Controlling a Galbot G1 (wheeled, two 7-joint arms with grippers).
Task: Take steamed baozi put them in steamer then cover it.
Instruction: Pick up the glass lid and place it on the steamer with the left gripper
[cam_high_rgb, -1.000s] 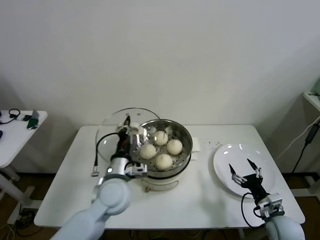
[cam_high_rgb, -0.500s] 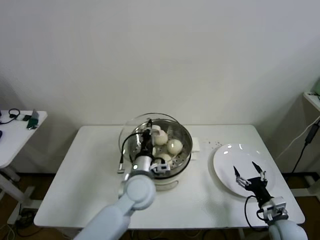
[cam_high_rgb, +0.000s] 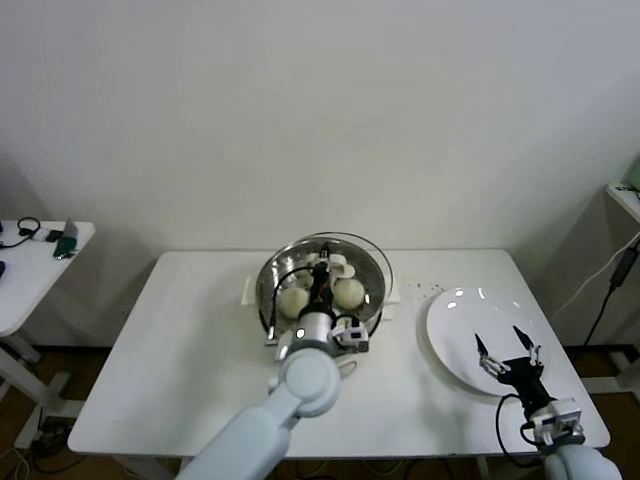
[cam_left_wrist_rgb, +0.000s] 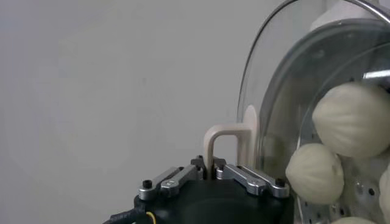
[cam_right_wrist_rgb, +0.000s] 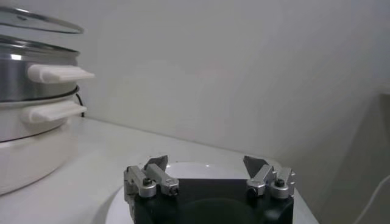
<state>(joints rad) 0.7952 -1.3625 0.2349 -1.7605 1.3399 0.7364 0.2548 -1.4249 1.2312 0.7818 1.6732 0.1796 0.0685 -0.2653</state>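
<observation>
White counter (cam_high_rgb: 150, 370) against a plain pale wall: my left arm holds the cover over the steamer.

From the head view I see the left gripper (cam_high_rgb: 320, 283) clenched on the cover (cam_high_rgb: 345, 250) by its handle, the glass lying over the steamer (cam_high_rgb: 372, 300) near the counter's middle, with the steamed baozi (cam_high_rgb: 349, 293) visible inside through it. My right gripper (cam_high_rgb: 508, 350) hovers over the white plate (cam_high_rgb: 450, 330) at the right end, fingers spread and holding nothing. In the left wrist view the fingers (cam_left_wrist_rgb: 178, 178) pinch the cream handle (cam_left_wrist_rgb: 226, 139) (the glass fills the frame beside it), buns showing on the perforated tray behind. In the right wrist view the released fingers (cam_right_wrist_rgb: 151, 173) sit above the plate, the steamer well apart.
</observation>
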